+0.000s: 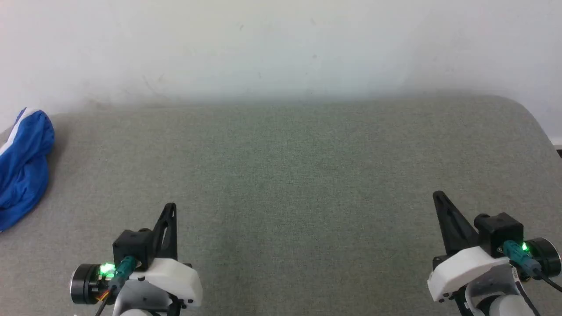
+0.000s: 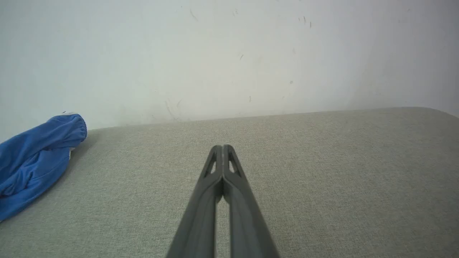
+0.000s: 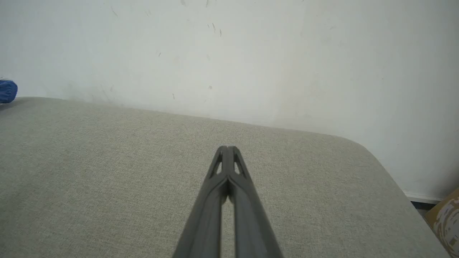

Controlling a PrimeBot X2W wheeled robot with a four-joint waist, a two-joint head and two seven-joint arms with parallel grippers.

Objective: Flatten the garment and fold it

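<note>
Likely test room: grey cushion (image 1: 307, 175), scuffed wall (image 1: 281, 44).

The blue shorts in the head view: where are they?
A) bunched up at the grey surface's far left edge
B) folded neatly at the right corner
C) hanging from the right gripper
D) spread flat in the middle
A: the garment lies crumpled at the left edge of the grey surface, apart from the left gripper.
</note>
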